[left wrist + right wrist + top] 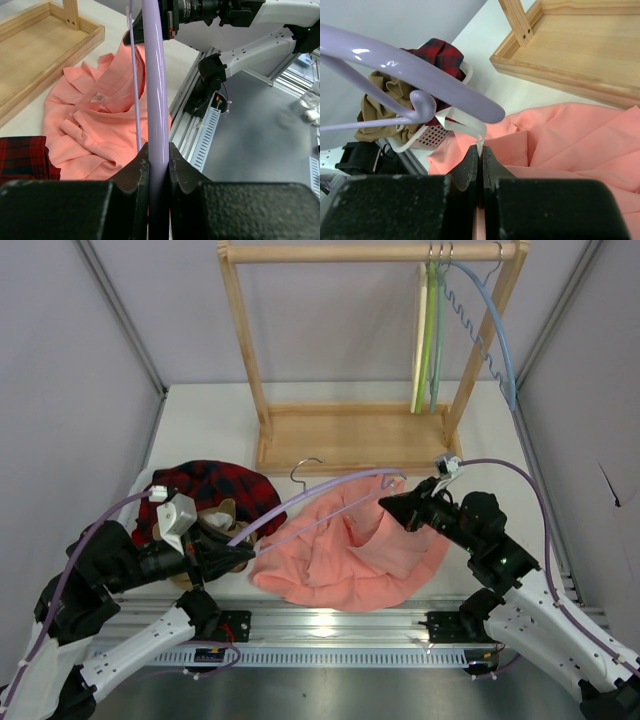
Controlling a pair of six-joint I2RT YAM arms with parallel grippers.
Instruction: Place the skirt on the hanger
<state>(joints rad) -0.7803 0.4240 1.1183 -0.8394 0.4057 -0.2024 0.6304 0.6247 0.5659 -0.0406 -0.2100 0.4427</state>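
One salmon-pink skirt (350, 560) of soft, thin, folded fabric lies on the white worktop (200, 430), between the two arms and in front of one wooden garment rack (350, 435). One thin lilac plastic hanger (310, 498) with a silver hook arches over the skirt's far edge, spanning from one set of fingers to the other. At least three further hangers (cream, green, light blue) hang from the rack's rail. One white basket (427, 137) holds one red-and-black plaid garment (205, 485) and one tan-brown garment (220, 515). The left gripper (240, 555) has its fingers clamped on the left end of the hanger's lilac bar. The right gripper (392, 502) has its fingers pressed together on a white ribbon loop (460, 122) of the skirt, just beside the hanger's right tip; whether the loop sits over that tip cannot be told. Each arm reaches inward from its base with the elbow bent, so that the two sets of fingers point towards each other.
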